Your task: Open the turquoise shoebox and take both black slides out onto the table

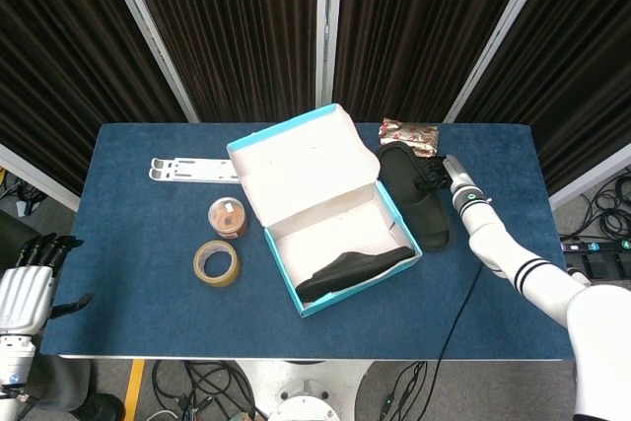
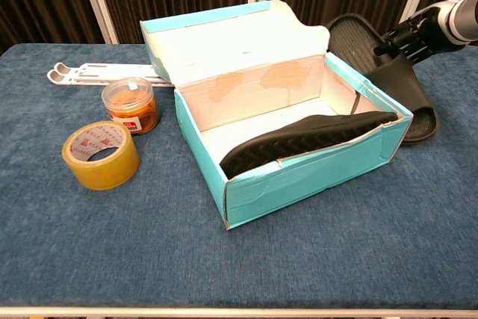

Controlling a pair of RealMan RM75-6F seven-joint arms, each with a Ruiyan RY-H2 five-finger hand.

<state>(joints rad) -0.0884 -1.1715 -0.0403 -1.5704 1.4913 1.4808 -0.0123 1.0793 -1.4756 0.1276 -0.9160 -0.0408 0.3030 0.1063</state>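
The turquoise shoebox [image 1: 296,170] [image 2: 299,181] stands open at mid-table, its lid tipped back. One black slide [image 1: 355,268] [image 2: 306,136] lies inside, leaning on the front wall. The other black slide [image 1: 422,219] [image 2: 414,110] is outside, on the table against the box's right side. My right hand [image 1: 436,176] [image 2: 409,36] has let go of it at the strap. Past the table's near-left corner, my left hand [image 1: 30,283] hangs with its fingers apart, holding nothing; the chest view does not show it.
Left of the box are a yellow tape roll [image 1: 216,262] [image 2: 101,155], a small clear jar [image 1: 228,216] [image 2: 130,104] and a white folding stand [image 1: 197,170] [image 2: 104,74]. A snack packet [image 1: 407,131] lies behind the released slide.
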